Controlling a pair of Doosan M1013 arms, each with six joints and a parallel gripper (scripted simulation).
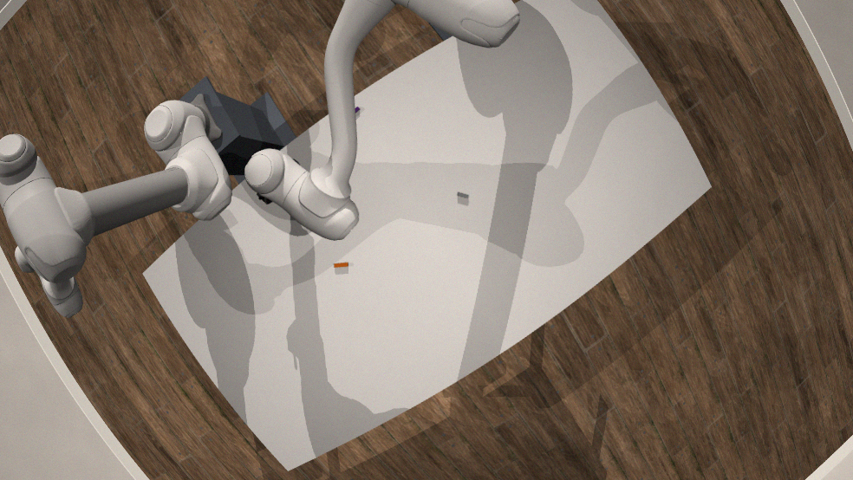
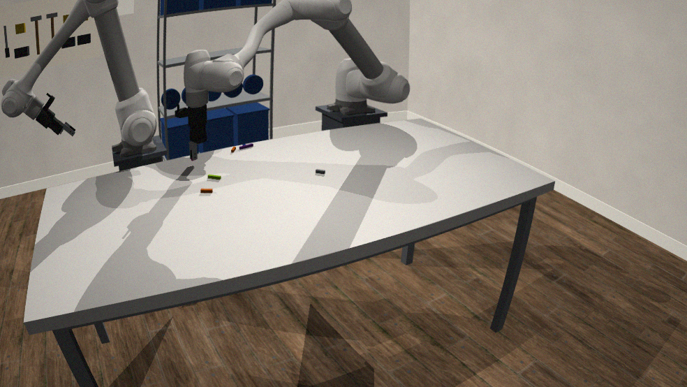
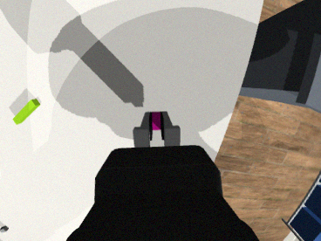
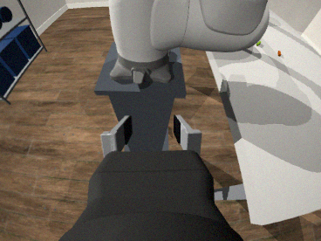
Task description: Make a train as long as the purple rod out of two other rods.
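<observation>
My left gripper [image 2: 193,156] [image 3: 156,120] is shut on a magenta rod [image 3: 156,121] and holds it above the table near its back edge. A lime rod [image 2: 214,177] [image 3: 26,112] [image 4: 258,43] lies in front of it, with an orange rod [image 1: 341,264] [image 2: 206,191] [image 4: 279,53] nearby. A second orange rod [image 2: 232,149] lies near the back edge beside the purple rod [image 1: 357,109] [image 2: 246,146]. A grey rod [image 1: 462,195] [image 2: 320,170] [image 3: 4,228] lies alone farther right. My right gripper [image 2: 70,129] [image 4: 153,124] is open and empty, off the table.
The white table [image 1: 406,334] [image 2: 230,240] bears broad arm shadows. The left arm [image 1: 341,100] [image 2: 211,72] reaches over the back part and hides some rods in the top view. The right arm's pedestal [image 4: 140,105] stands by the table. A shelf [image 2: 216,57] stands behind.
</observation>
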